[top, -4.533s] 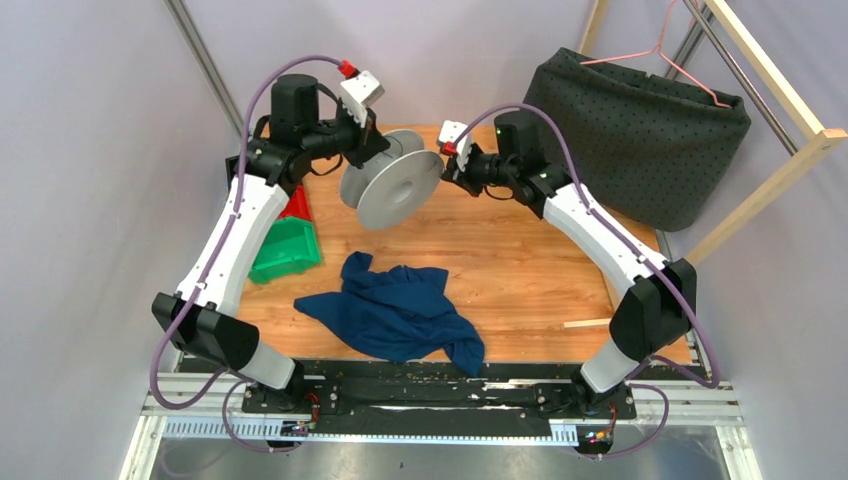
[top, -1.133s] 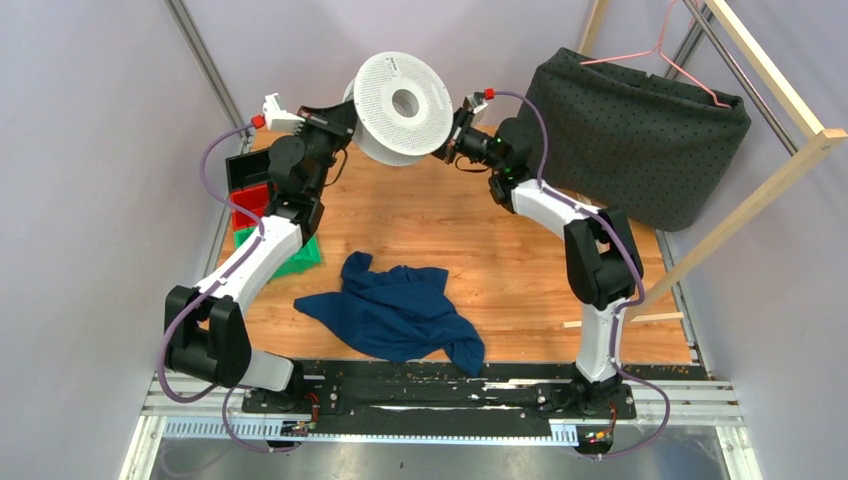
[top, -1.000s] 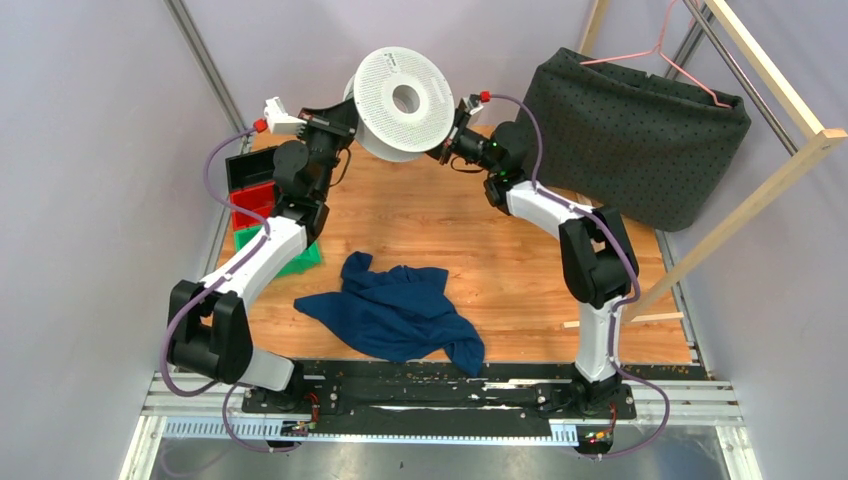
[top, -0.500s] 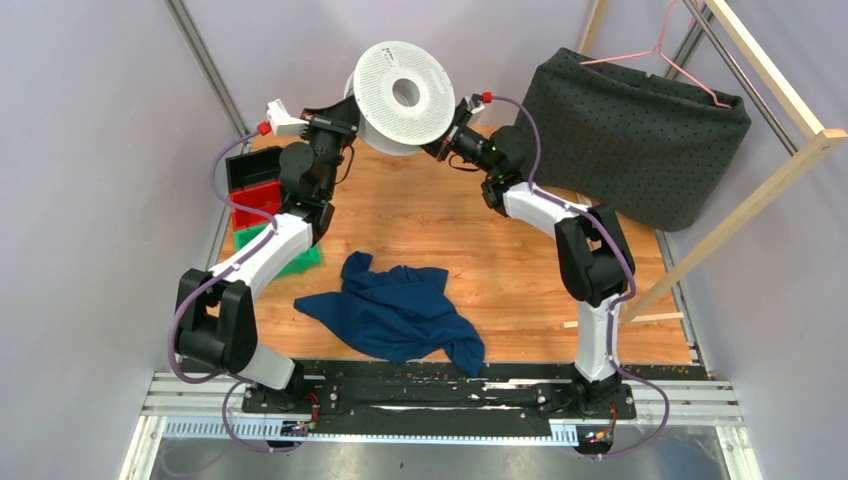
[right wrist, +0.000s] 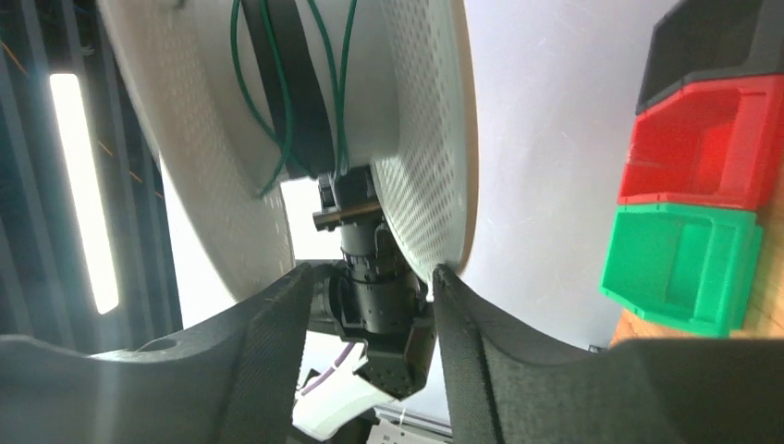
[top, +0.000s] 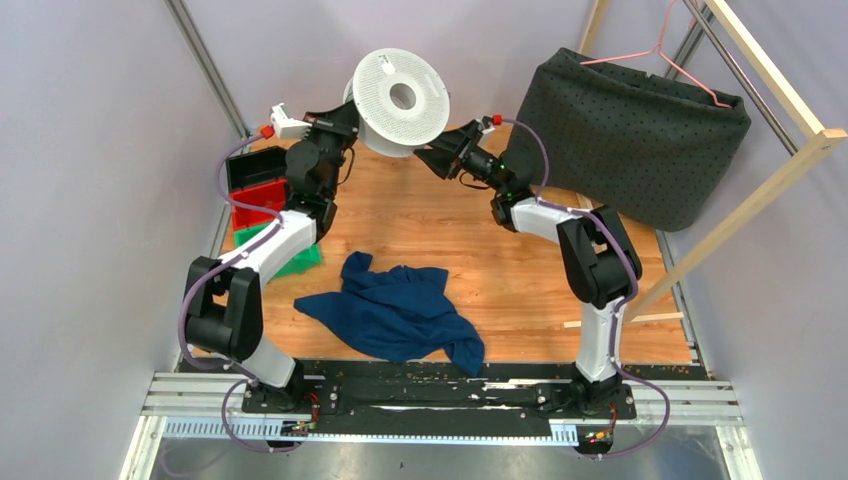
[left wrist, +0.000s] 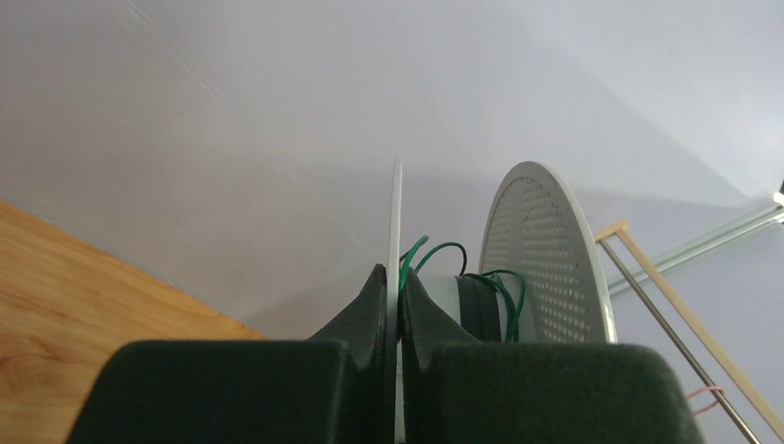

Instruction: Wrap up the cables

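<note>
Since a second ago my right jaws have parted, half open and empty beside the spool point(top: 380, 75), so only my left jaws, shut on one flange, hold it aloft, and the loose green cable point(right wrist: 288, 111) on its hub could uncoil if it tips.

A robot lab cell: plain lilac walls point(top: 80, 150), aluminium rails point(top: 690, 410), wooden table point(top: 500, 260), plastic bins point(top: 262, 190).

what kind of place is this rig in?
Probably a robot lab test cell: left arm and right arm mounted at a wooden table, plain walls around, practice props: spool, blue cloth, plastic bins.
</note>
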